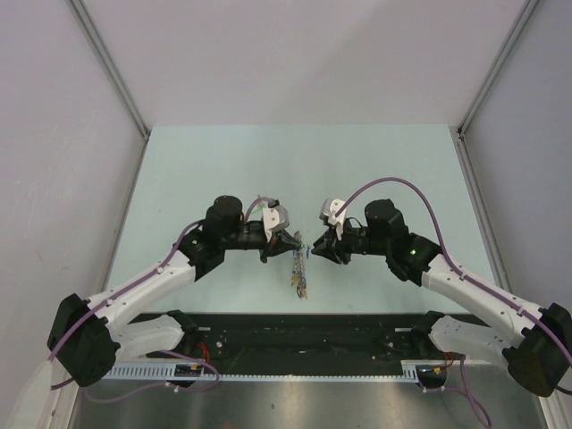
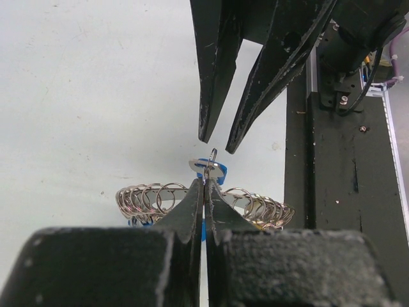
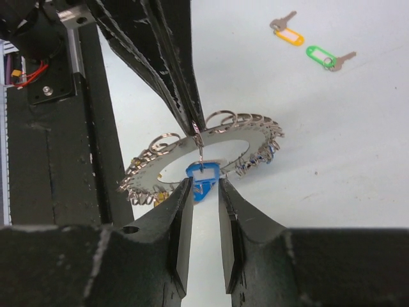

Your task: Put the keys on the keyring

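Pale table (image 1: 268,161), keyring (image 3: 259,134) in left gripper (image 2: 204,187), blue key (image 3: 203,174) seemingly at right gripper (image 3: 204,187)

One keyring (image 3: 255,133); one blue-tagged key (image 3: 203,176), one orange-tagged key (image 3: 289,35), one green-tagged key (image 3: 319,54), more tags on the keyring

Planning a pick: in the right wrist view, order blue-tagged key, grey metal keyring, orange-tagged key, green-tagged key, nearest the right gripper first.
1. Blue-tagged key, at the right gripper.
2. Grey metal keyring, just beyond.
3. Orange-tagged key and green-tagged key, far upper right: too close to call.
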